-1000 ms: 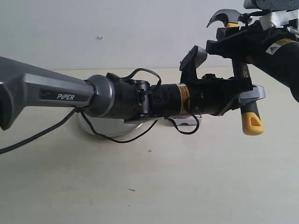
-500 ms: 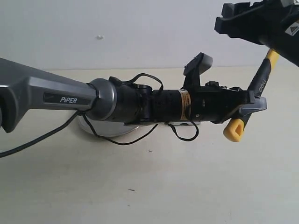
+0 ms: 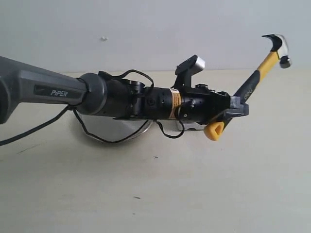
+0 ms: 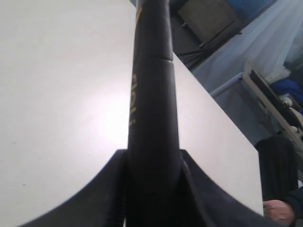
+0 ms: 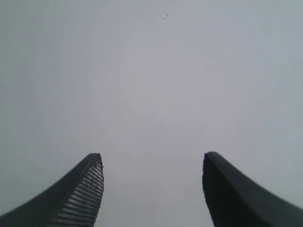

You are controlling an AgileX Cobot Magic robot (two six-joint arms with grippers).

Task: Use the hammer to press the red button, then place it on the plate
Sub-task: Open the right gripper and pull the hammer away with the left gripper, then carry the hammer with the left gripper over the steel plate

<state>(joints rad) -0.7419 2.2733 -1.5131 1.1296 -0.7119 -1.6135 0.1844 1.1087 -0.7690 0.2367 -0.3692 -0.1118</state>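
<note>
Tilted hammer [image 3: 256, 80] tight in the left gripper [image 3: 236, 108] near the far edge of the desk [image 3: 194, 194]; right gripper [image 5: 152, 156] spread wide.

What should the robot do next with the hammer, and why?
Probably tip the hammer head down toward the red button, which I can't see; maybe the arm hides it. The left gripper is shut on the handle, and the head sticks up in the air, touching nothing.

I see my left gripper [image 4: 152, 158] squeezing the hammer [image 4: 151, 85] by its black handle, with the white table [image 4: 57, 104] behind it.
</note>
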